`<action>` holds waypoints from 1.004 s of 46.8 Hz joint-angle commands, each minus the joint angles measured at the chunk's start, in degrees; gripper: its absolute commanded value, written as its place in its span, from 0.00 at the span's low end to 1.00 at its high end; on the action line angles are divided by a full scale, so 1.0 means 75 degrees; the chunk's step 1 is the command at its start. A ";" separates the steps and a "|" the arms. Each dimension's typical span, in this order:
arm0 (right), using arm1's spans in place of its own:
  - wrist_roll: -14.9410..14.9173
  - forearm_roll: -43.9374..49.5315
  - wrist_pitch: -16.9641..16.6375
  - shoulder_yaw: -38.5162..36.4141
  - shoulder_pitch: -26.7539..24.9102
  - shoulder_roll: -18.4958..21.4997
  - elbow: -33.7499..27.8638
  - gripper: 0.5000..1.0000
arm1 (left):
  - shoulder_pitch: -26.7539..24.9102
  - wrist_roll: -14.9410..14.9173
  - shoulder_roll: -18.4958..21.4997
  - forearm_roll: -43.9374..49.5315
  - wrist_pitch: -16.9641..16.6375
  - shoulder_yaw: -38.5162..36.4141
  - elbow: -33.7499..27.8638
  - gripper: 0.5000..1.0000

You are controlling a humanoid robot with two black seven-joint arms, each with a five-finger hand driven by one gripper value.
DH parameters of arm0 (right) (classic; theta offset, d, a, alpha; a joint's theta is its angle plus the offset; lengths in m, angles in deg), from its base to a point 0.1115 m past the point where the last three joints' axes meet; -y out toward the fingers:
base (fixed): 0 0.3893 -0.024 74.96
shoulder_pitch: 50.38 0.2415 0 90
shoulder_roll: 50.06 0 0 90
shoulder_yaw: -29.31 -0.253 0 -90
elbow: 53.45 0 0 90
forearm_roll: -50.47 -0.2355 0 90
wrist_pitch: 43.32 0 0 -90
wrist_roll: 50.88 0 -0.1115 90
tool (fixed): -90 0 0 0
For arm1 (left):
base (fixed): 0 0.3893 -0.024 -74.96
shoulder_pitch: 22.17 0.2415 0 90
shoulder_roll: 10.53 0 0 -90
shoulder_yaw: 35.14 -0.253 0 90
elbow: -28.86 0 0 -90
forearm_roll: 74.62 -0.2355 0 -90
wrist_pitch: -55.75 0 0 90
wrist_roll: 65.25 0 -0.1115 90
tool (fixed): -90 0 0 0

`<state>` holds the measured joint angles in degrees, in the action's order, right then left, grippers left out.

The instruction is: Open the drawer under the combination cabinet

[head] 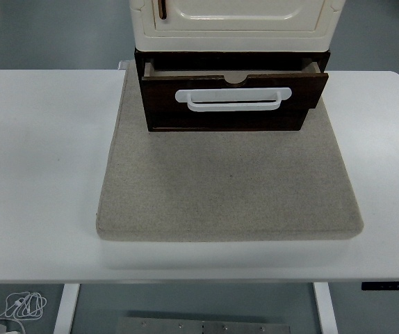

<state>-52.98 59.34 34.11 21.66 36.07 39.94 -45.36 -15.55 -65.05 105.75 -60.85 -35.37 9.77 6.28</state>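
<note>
Light is bright and even, coming from above; the white table (pixel 39 174) shows soft glare, a dark shadow lies inside the open drawer (pixel 233 101), and everything looks sharp, without blur

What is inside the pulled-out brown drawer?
Nothing can be made out: the drawer is only slightly open, and the cream cabinet above covers its interior.

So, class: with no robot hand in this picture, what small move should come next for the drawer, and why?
Probably bring a hand in toward the white handle. The dark drawer under the cream cabinet already sits partly pulled out, yet nothing grips it, so reaching the handle comes before any further pull.
</note>
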 commanded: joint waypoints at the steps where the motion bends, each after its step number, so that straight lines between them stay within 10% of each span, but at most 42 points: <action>1: -0.0001 0.0000 0.0000 0.0000 0.0004 0.0000 -0.0001 0.85 | 0.0545 -0.0038 0.0000 0.0705 0.0021 0.0001 -0.0013 1.00; 25: -0.0001 0.0000 0.0000 0.0012 -0.0008 0.0000 -0.0001 0.85 | 0.2819 -0.0061 -0.0504 0.2711 0.2341 0.0387 -0.0013 1.00; 47: -0.0001 0.0000 0.0000 0.0012 -0.0019 0.0000 -0.0001 0.85 | 0.2972 0.0114 -0.1887 0.2582 0.2505 0.0551 0.0491 1.00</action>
<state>-52.99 59.34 34.11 21.75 35.94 39.94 -45.37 6.75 -64.52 92.42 -41.38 -16.60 13.99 9.92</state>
